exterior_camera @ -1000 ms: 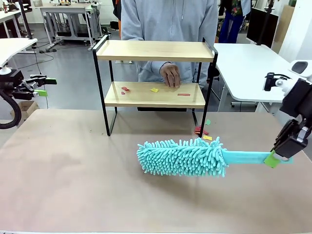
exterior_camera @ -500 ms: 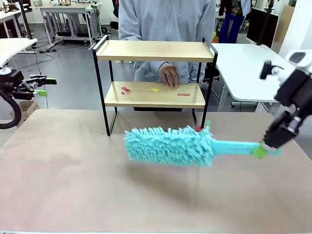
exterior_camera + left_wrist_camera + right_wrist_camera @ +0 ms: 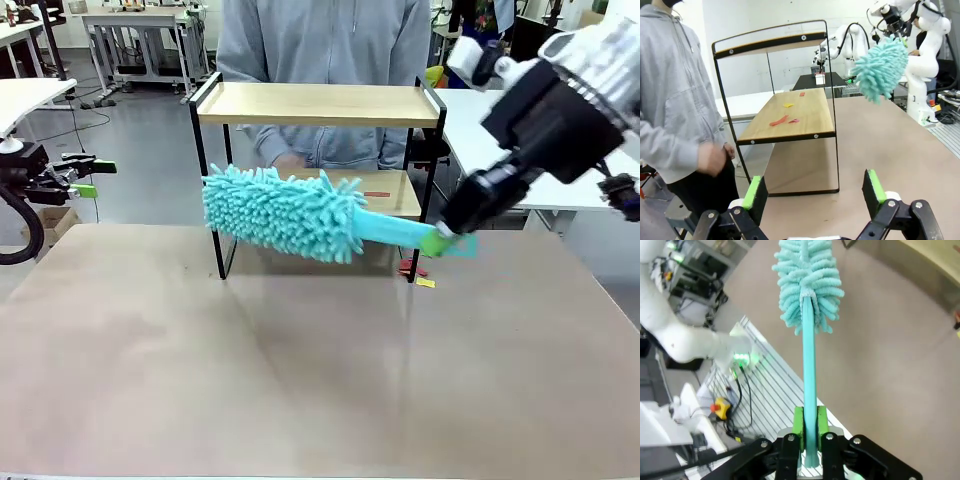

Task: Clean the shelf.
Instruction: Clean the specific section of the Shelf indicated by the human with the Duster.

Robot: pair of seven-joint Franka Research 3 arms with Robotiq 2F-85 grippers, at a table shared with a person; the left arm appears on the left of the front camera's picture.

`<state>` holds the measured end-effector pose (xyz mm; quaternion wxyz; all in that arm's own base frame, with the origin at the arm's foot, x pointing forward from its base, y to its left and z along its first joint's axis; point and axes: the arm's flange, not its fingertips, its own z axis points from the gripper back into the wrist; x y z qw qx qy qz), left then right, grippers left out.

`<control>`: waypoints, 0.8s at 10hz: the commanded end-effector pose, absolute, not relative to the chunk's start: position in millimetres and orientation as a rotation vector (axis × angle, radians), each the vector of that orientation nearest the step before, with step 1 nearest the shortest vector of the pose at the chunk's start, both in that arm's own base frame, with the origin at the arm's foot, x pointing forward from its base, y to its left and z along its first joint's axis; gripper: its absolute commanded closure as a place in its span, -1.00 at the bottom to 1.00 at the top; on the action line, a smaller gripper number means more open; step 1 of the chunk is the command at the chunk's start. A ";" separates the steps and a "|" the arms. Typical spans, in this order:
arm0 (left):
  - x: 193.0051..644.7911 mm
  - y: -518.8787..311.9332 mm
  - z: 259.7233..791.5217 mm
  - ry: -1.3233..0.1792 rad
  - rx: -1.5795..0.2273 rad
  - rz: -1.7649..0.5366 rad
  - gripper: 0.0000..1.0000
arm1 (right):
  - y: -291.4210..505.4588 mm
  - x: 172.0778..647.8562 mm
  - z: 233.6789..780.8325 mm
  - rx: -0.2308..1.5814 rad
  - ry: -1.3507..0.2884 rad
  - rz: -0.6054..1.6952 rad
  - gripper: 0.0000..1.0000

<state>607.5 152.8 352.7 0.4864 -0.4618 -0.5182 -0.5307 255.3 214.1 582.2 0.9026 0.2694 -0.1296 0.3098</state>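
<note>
**Duster held aloft before the shelf**

The flat teal handle (image 3: pixel 809 370) of a duster is pinched between the green pads (image 3: pixel 798 426) of the right end effector (image 3: pixel 441 241). The jaws are pressed together on it close to its free end. The fluffy teal duster head (image 3: pixel 280 212) is carried straight out ahead of this end effector, along the line of its fingers, and is raised clear of the desk (image 3: pixel 300 380).

The shelf (image 3: pixel 320 104) is stood on the desk beyond and beside the right end effector, towards a person (image 3: pixel 320 50) in a grey hooded top. From the front, the duster head is seen at the level of the lower board (image 3: pixel 790 117) and much of that board is hidden by it. From the left wrist, a clear gap is seen between the head and the black frame, so the shelf is not touched.

Small red and yellow scraps (image 3: pixel 779 121) are scattered on the lower board. Two more scraps (image 3: pixel 412 268) are found on the desk just below the right end effector, by the foot of the frame.

The left end effector (image 3: pixel 815 187) is spread wide, with nothing between its pads. The shelf is seen end-on ahead of it, well apart. The person's hand (image 3: pixel 712 159) is held beside the shelf, on the side away from the duster.
</note>
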 end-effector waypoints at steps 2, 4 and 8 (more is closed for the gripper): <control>605.8 152.3 355.9 -1.266 -1.123 -1.294 -1.00 | 264.3 267.7 590.4 0.542 -0.343 0.467 0.73; 605.8 152.3 355.9 -1.266 -1.123 -1.294 -1.00 | 285.6 274.4 589.6 0.522 -0.332 0.373 0.73; 605.8 152.3 355.9 -1.266 -1.123 -1.294 -1.00 | 274.9 267.0 584.4 0.538 -0.329 0.435 0.73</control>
